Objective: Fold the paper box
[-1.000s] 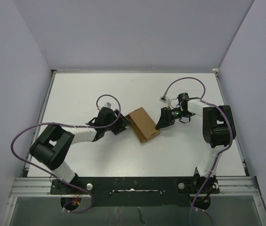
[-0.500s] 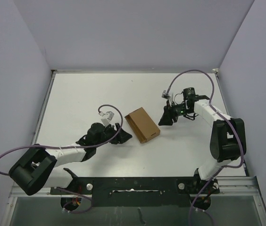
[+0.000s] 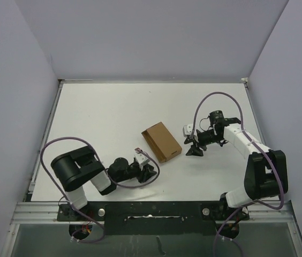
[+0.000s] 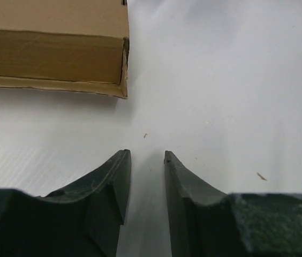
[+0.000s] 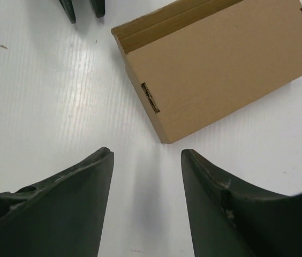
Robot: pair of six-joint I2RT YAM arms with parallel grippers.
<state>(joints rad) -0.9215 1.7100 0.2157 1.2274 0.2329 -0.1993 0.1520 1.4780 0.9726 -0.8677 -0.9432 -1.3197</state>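
The paper box [image 3: 161, 142] lies on the white table as a raised brown carton, open along one long side, set at an angle, with nothing touching it. My left gripper [image 3: 150, 172] is low on the table, just near-left of the box's near corner. In the left wrist view the box [image 4: 52, 53] lies ahead and to the left, and the left gripper [image 4: 146, 155] is open by a narrow gap and holds nothing. My right gripper [image 3: 192, 148] sits a short way right of the box. In the right wrist view it [image 5: 146, 152] stands open and empty, facing a corner of the box [image 5: 226, 59].
Lilac walls enclose the table [image 3: 103, 107] at the left, back and right. A black mounting rail [image 3: 151, 210] runs along the near edge. Purple cables [image 3: 215, 99] loop over both arms. The left gripper's fingertips [image 5: 81, 8] show at the top of the right wrist view.
The left arm has folded back toward the near edge, so its gripper has left the box's left side. The right gripper backed off slightly and opened wider. The box stayed put.
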